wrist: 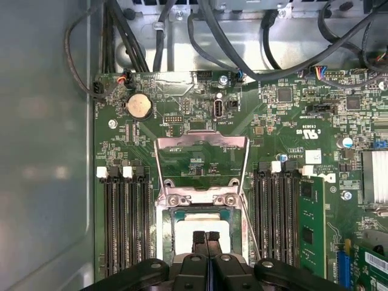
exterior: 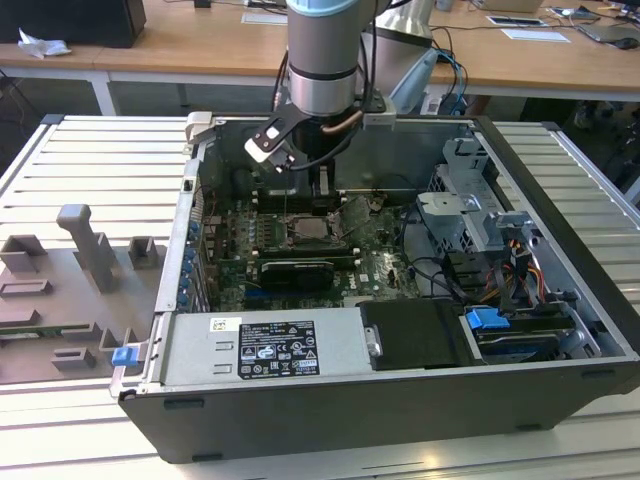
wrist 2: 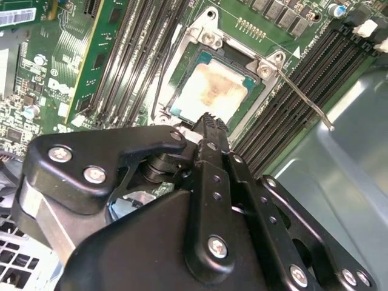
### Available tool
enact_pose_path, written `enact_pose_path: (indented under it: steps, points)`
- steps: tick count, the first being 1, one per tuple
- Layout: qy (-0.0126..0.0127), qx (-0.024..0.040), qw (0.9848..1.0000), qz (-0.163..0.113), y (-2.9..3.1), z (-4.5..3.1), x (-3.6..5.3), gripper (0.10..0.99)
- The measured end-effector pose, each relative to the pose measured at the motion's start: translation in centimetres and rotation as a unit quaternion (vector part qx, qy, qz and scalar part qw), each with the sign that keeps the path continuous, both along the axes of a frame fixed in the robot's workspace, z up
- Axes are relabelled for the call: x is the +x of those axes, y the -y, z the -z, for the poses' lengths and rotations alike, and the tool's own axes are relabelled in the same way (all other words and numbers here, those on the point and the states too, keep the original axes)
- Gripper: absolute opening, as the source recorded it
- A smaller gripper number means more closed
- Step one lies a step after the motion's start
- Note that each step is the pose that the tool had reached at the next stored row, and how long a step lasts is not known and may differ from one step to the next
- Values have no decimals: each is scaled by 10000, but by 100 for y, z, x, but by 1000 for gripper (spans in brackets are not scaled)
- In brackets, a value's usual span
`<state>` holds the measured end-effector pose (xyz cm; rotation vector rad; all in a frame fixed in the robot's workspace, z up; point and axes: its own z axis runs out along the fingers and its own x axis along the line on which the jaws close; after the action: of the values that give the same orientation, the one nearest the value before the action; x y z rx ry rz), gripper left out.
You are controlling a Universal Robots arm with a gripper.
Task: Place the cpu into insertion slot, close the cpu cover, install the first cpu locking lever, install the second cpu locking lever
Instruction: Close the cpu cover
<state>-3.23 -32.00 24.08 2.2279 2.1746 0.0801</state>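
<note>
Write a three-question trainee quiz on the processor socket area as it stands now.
1. True or false: the small square silvery-beige cpu already lies in the metal-rimmed square insertion slot.
2. Multiple choice: the thin silvery windowed cpu cover is A) closed over the chip, B) swung open away from it, C) lying outside the case.
3. Fill in: the black gripper, fingers together, is poised nearest the ____.
Key: 1 true; 2 B; 3 cpu.

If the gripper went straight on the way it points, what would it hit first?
Most likely the cpu seated in the insertion slot, near its edge: the gripper points down at it. How much gap remains is hard to judge.
</note>
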Motion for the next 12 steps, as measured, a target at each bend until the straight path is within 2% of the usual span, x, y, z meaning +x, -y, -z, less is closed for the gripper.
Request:
enact_pose_path:
  steps: [7, 8, 11, 12]
  points:
    - [0, -5, 10000, 6, -1, -163, 1, 106]
    - [0, -4, 10000, 6, -2, -177, 47, 106]
    - [-23, -5, 10000, 5, 1, -179, 198, 106]
    - [-24, -5, 10000, 6, 2, -179, 210, 106]
